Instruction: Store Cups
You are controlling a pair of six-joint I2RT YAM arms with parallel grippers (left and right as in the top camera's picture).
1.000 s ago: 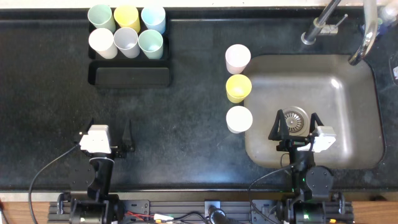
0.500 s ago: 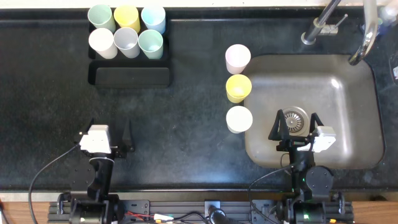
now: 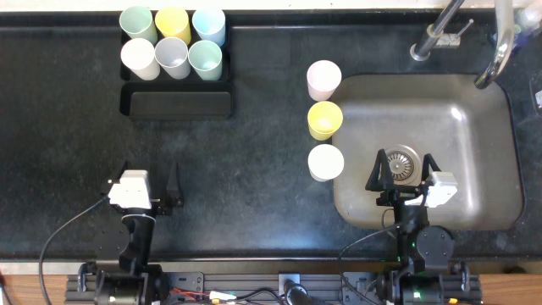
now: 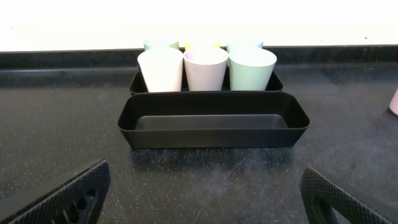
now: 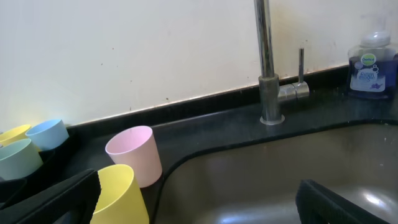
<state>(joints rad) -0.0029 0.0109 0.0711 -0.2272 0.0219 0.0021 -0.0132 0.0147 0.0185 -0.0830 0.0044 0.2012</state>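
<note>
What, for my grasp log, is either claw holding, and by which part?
Nothing is held. The left claw and right claw are open and empty; the pink cup, yellow cup and white cup stand free beside the sink.

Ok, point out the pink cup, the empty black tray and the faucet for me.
pink cup (image 5: pixel 133 155), right wrist view, on its side wall.
empty black tray (image 4: pixel 211 122), left wrist view, on its bare floor.
faucet (image 5: pixel 263 50), right wrist view, upright pipe.

Black arms (image 3: pixel 135 241), white wrist housings (image 3: pixel 131 188), black cables (image 3: pixel 63 233)
</note>
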